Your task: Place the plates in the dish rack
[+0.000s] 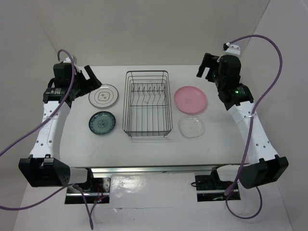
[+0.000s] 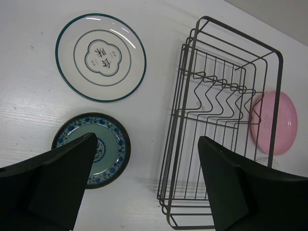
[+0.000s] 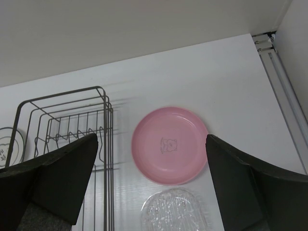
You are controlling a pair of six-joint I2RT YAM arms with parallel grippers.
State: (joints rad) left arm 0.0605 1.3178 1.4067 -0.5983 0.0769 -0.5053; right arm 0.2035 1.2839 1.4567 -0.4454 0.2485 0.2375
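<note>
The black wire dish rack [image 1: 126, 103] stands mid-table with nothing in it. Left of it lie the white ring-patterned plate [image 1: 103, 96] and the dark teal plate [image 1: 102, 122]. To its right are the pink plate [image 1: 190, 99] and the clear glass plate [image 1: 191, 127]. My left gripper [image 1: 89, 77] hangs open, high over the far left. In its wrist view the white plate [image 2: 100, 57], teal plate [image 2: 103, 144] and rack [image 2: 243, 34] lie below the open left gripper [image 2: 147, 144]. My right gripper [image 1: 207, 66] is open above the far right. Beneath the right gripper [image 3: 151, 139] show the pink plate [image 3: 169, 145] and glass plate [image 3: 175, 211].
White walls close in the table at the back and on both sides. A metal rail [image 1: 154, 169] runs along the near edge between the arm bases, and another rail [image 3: 279, 72] lines the right edge. Purple cables [image 1: 269, 82] loop off both arms.
</note>
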